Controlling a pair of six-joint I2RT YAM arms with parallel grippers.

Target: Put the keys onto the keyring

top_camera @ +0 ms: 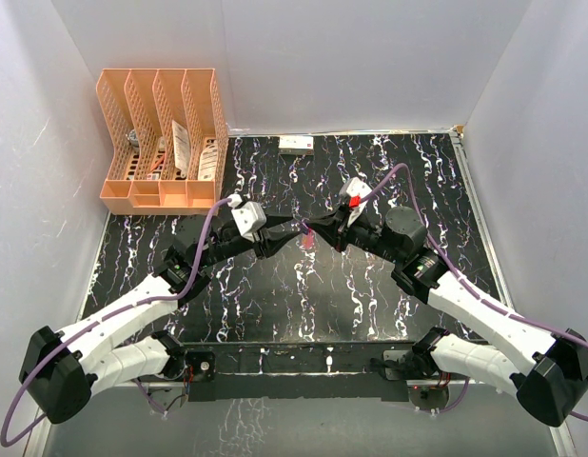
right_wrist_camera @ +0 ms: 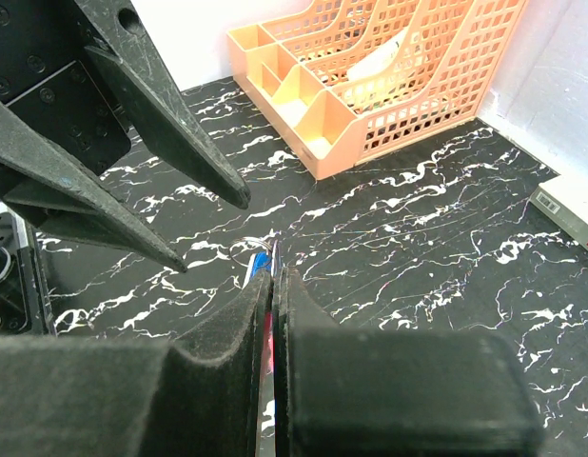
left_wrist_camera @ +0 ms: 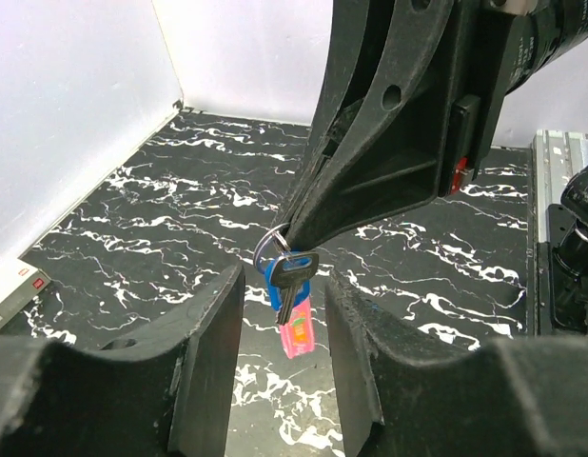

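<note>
Here, above the worktop (left_wrist_camera: 161, 219), the keyring (left_wrist_camera: 264, 249) is pinched at its metal ring by the pressed-together fingers of the right gripper (left_wrist_camera: 286, 231), with the keys (left_wrist_camera: 292, 274) and red strap (left_wrist_camera: 299, 335) hanging beneath. The left gripper (right_wrist_camera: 210, 233) is held with fingers spread either side of them. Should these be closed off-centre, the dangling bundle could be knocked askew or tugged from that thin grip.
</note>
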